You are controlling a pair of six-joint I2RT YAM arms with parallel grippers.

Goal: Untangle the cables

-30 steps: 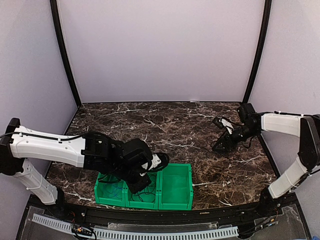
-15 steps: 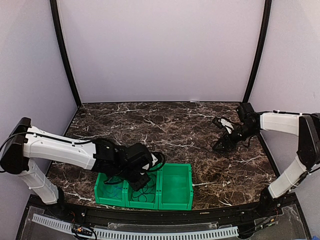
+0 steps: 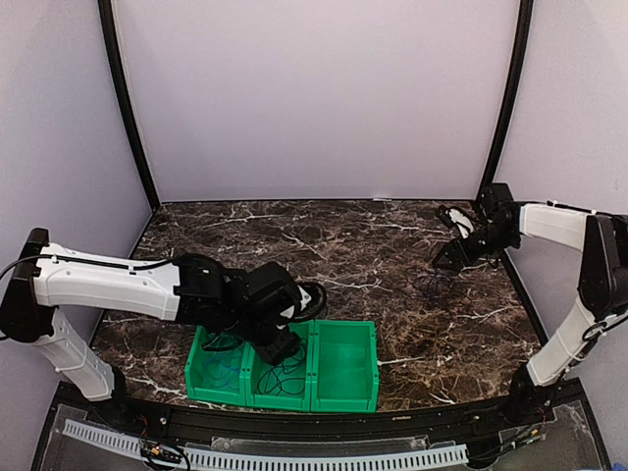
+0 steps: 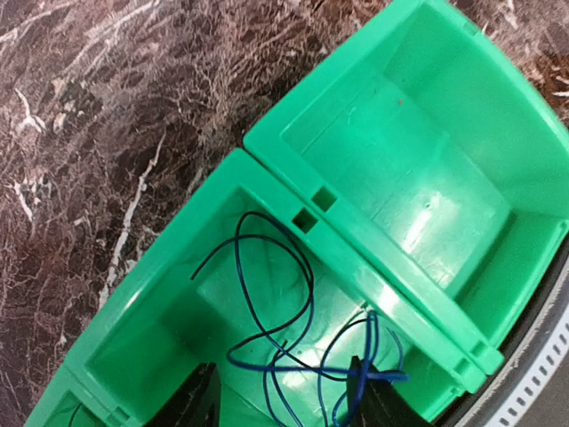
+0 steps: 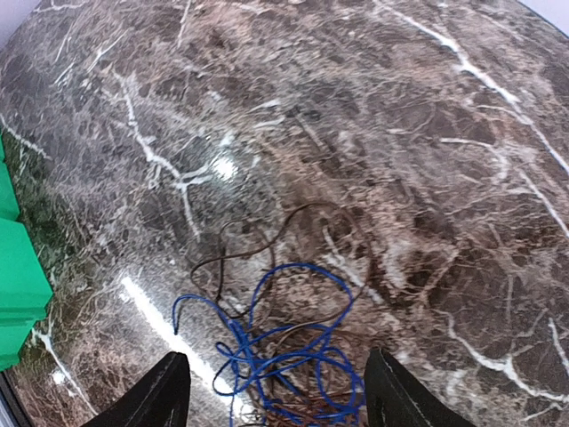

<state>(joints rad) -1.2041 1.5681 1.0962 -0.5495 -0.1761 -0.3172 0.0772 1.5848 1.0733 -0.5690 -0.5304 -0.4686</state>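
Green middle bin (image 4: 267,178) walls are being crowded close around the left gripper (image 4: 281,387), whose jaws are being held apart over a loose blue cable (image 4: 310,277) lying inside, with nothing gripped. At the far right, the right gripper (image 5: 277,391) is being held wide and empty above tangled cables (image 5: 284,365) on the marble table (image 5: 356,133), with bare surface all around them.

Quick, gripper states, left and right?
Left gripper: open, holding nothing, above the blue cable in the green bin.
Right gripper: open, holding nothing, above the cable tangle on the table.
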